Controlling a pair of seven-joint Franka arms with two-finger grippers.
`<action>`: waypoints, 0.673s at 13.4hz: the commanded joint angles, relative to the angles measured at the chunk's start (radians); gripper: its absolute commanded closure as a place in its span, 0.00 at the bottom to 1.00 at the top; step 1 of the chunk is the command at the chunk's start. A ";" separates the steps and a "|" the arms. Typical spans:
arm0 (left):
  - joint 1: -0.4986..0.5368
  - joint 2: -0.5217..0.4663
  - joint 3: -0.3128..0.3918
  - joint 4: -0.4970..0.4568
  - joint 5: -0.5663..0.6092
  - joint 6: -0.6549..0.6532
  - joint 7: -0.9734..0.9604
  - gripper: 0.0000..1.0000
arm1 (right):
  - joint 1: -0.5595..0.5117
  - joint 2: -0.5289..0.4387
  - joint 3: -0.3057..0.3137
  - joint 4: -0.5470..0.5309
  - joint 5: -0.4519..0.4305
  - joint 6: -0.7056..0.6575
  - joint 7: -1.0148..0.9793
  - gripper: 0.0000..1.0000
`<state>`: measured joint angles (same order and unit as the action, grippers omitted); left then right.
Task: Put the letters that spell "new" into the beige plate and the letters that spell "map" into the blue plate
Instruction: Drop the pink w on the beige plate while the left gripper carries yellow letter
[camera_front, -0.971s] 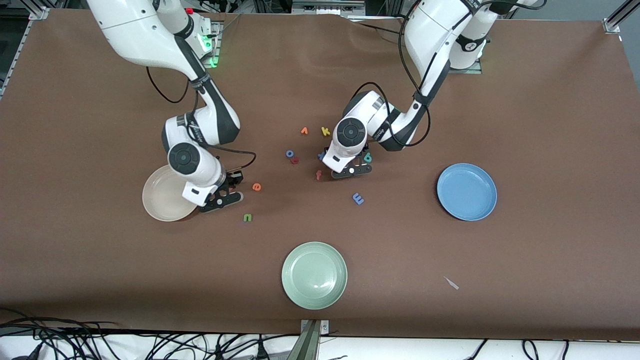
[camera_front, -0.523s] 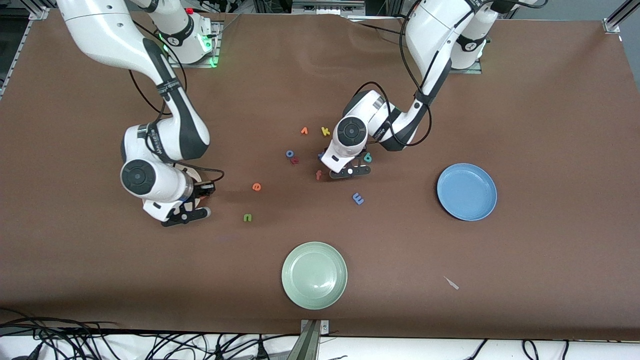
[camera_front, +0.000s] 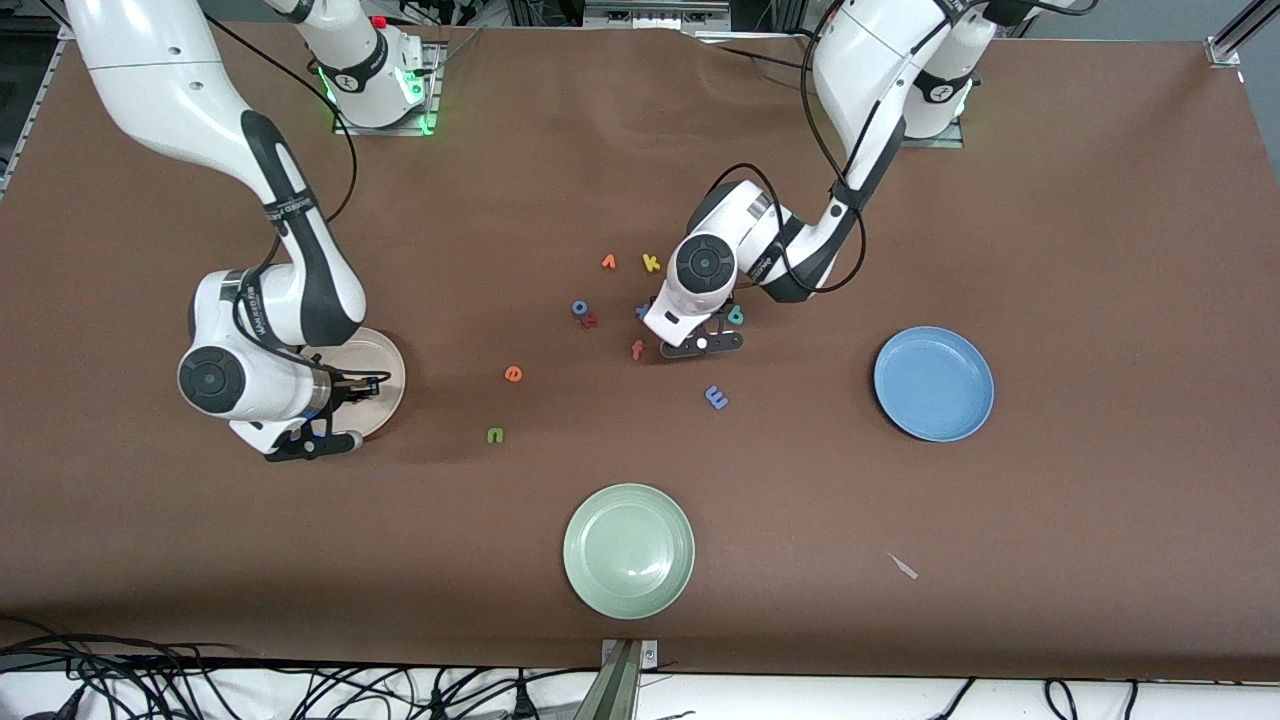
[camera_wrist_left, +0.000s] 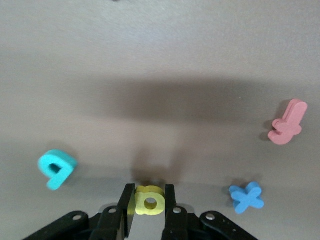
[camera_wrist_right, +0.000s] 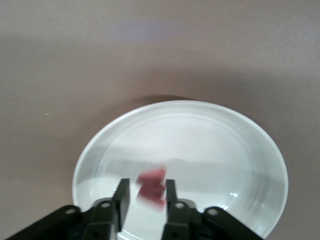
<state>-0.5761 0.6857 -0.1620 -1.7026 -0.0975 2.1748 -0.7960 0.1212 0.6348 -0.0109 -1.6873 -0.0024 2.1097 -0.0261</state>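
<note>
Right claw (camera_wrist_right: 145, 197): over the round cream-beige plate (camera_front: 385, 372), where "new" belongs; jaws parting, the salmon-red foam "w" (camera_wrist_right: 152, 186) blurred between them, apparently dropping.
Left claw (camera_wrist_left: 150, 202): low over the brown table (camera_front: 1100, 200), clamped on the yellow foam "a" (camera_wrist_left: 149, 200), due for the medium-blue round plate (camera_front: 934, 383).
Waiting: green "n" (camera_front: 495, 435), orange "e" (camera_front: 513, 374), blue "m" (camera_front: 716, 397), teal "p" (camera_wrist_left: 56, 168) lie on the table.

beige plate (camera_front: 385, 372) cream | "w" (camera_wrist_right: 152, 186) salmon-red | "a" (camera_wrist_left: 149, 200) yellow | "p" (camera_wrist_left: 57, 168) teal | blue plate (camera_front: 934, 384) medium blue
</note>
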 joint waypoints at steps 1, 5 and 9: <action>0.042 -0.089 -0.001 0.004 -0.018 -0.123 0.046 0.95 | 0.006 -0.003 0.016 0.015 0.022 -0.004 0.018 0.00; 0.123 -0.124 0.006 0.090 -0.015 -0.335 0.136 0.95 | 0.049 0.006 0.020 0.067 0.081 -0.002 0.191 0.00; 0.258 -0.167 0.006 0.089 0.097 -0.484 0.362 0.95 | 0.129 0.046 0.022 0.112 0.111 0.039 0.379 0.00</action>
<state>-0.3631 0.5402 -0.1504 -1.6053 -0.0681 1.7456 -0.5260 0.2189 0.6433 0.0135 -1.6252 0.0710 2.1438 0.2903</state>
